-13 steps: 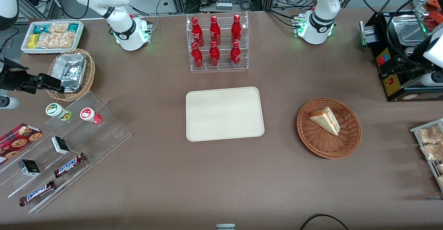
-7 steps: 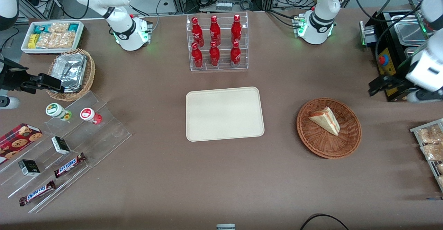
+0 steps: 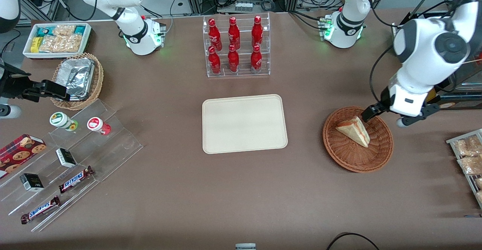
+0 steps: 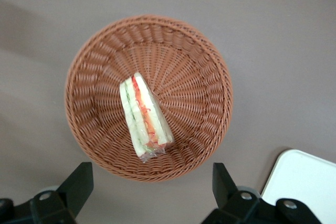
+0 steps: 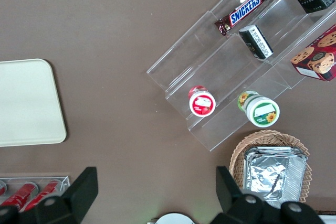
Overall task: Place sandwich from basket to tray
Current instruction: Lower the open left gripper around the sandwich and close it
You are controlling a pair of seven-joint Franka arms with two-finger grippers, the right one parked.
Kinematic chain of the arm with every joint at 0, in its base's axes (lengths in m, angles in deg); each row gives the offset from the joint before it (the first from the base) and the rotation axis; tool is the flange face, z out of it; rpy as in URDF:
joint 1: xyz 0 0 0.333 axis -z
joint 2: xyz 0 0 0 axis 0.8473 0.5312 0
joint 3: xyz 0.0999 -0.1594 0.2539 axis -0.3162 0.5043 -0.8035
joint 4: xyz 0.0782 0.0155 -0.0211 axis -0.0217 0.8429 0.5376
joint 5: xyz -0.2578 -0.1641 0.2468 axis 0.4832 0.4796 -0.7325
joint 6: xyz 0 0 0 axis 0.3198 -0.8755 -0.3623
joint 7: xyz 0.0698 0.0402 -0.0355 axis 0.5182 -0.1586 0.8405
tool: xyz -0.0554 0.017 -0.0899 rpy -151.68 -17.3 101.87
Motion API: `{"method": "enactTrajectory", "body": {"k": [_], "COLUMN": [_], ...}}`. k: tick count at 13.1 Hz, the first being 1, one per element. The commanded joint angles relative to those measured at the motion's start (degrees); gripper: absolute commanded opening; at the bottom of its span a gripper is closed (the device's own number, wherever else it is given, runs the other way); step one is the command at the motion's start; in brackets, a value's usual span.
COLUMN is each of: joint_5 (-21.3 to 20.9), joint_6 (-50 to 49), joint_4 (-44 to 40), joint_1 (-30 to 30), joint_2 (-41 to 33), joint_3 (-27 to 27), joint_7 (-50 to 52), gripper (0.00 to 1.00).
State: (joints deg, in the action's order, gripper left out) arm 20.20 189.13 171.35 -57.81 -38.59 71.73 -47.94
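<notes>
The sandwich, a pale bread wedge with a red and yellowish filling edge, lies in the round reddish-brown wicker basket. My left gripper hangs open above the basket's rim, over the edge farther from the front camera, with nothing between its fingers. In the left wrist view the sandwich lies on its side near the middle of the basket, ahead of my gripper. The cream-beige tray lies flat at mid-table, toward the parked arm from the basket; its corner shows beside one finger.
A clear rack of red bottles stands farther from the front camera than the tray. A wire rack of snack packets sits at the working arm's end. An acrylic stand with candy bars, a foil-lined basket and a white snack bin lie toward the parked arm's end.
The left arm has swung in from the working arm's end of the table, and its open gripper now hangs over the basket's rim. The sandwich, basket and tray have not moved.
</notes>
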Motion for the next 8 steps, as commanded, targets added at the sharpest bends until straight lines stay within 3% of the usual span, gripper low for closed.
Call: {"method": "enactTrajectory", "body": {"k": [1, 8], "joint_5": [-0.3, -0.3], "joint_6": [3.4, 17.8], "joint_4": [4.2, 11.4], "joint_1": [0.2, 0.0], "joint_2": [-1.6, 4.6], "joint_3": [-0.2, -0.2], "joint_7": [3.5, 9.6], "gripper": [1.00, 1.00]}}
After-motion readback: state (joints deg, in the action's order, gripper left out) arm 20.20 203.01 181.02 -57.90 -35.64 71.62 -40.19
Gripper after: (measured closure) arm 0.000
